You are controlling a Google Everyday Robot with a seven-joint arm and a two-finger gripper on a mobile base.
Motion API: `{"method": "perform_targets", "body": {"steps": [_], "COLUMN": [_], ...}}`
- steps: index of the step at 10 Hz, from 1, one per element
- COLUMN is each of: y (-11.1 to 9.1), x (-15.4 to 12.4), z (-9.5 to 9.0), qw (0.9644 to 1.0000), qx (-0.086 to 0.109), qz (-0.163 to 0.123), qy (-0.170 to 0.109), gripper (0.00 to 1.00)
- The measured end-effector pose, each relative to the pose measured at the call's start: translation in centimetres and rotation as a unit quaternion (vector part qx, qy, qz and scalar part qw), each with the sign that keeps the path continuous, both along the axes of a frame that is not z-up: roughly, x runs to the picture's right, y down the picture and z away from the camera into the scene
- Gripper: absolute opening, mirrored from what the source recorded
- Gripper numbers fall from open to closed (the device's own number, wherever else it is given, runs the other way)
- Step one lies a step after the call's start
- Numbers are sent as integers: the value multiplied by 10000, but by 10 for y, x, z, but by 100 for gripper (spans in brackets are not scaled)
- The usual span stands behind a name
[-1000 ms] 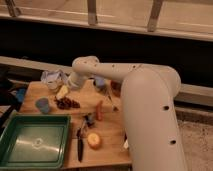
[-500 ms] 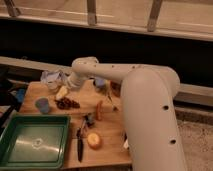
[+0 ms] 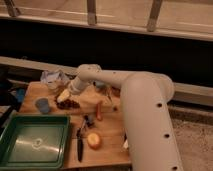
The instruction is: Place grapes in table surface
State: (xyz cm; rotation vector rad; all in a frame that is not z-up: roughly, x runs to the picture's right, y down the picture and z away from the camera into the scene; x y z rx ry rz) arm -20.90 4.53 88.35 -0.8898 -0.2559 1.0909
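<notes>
Camera view: the hand (image 3: 63, 95) is seen low over the desk (image 3: 107, 132), fingers spread wide, nothing held. The grapes (image 3: 70, 104) are seen lying on the desk just below the hand. A cup (image 3: 43, 105) is set just left of the hand, a carrot (image 3: 99, 110) to its right, and a tray (image 3: 32, 142) below it in view.

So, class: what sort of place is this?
Probably a robot test bench staged as a kitchen counter: a wooden table surface, a green tray, and the gripper close over the grapes.
</notes>
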Motion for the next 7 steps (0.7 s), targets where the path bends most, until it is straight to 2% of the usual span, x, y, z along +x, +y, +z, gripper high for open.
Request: {"method": "perform_targets", "body": {"steps": [2, 4, 7], "y": [12, 32, 47], "x": [-15, -41, -62], "z": [9, 13, 16], "qw": [9998, 9986, 9972], "qx": [-153, -367, -527], "qz": [-44, -152, -226], "qy": [-139, -354, -487], "gripper": [80, 80, 79]}}
